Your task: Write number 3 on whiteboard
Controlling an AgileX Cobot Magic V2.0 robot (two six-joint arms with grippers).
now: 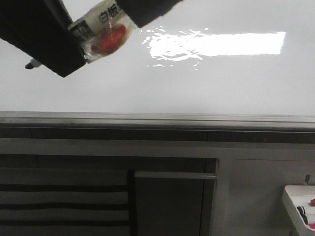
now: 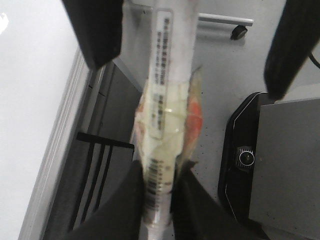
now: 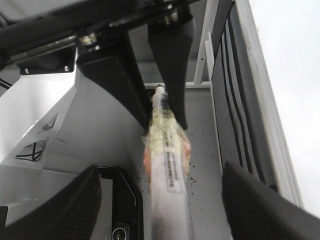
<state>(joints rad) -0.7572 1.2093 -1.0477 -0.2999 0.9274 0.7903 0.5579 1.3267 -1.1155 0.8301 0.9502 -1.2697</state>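
Front view: L jaws clamp marker (image 1: pixel 106 32) over whiteboard (image 1: pixel 197 83).

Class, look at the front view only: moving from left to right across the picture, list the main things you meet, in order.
left gripper → marker wrapped in tape → bright light glare on the whiteboard → small white tray at the lower right corner.

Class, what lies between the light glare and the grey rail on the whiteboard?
Nothing but bare whiteboard: the front view shows no ink between the glare and the rail.
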